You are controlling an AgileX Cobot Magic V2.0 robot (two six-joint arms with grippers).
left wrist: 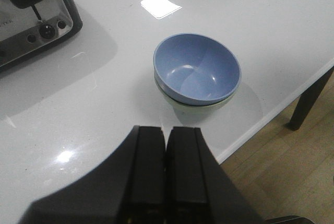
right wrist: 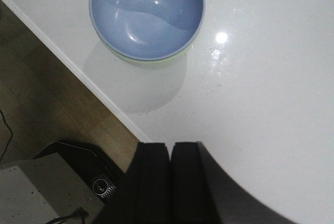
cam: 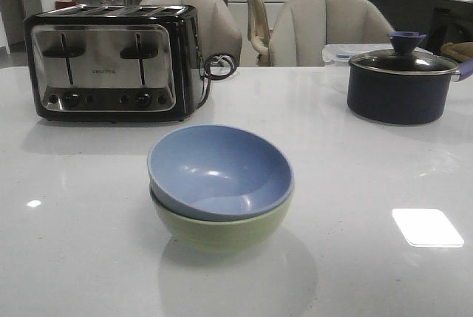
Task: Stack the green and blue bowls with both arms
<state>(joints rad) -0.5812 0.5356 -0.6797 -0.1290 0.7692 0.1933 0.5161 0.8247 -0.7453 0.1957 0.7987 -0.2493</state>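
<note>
The dusty blue bowl (cam: 218,169) sits nested inside the pale green bowl (cam: 222,228) on the white table, near its front edge. The stack also shows in the left wrist view, blue bowl (left wrist: 197,67) over a thin rim of green bowl (left wrist: 195,107), and in the right wrist view, blue bowl (right wrist: 146,12) with a sliver of green bowl (right wrist: 143,62) under it. My left gripper (left wrist: 167,130) is shut, empty, and held back from the bowls. My right gripper (right wrist: 170,145) is likewise shut, empty and apart from them. Neither arm appears in the front view.
A black-and-chrome toaster (cam: 111,62) stands at the back left with its cord beside it. A dark navy lidded pot (cam: 399,80) stands at the back right. The white table (cam: 369,184) ends close to the bowls (left wrist: 271,114); wooden floor and a table leg (left wrist: 308,101) lie beyond.
</note>
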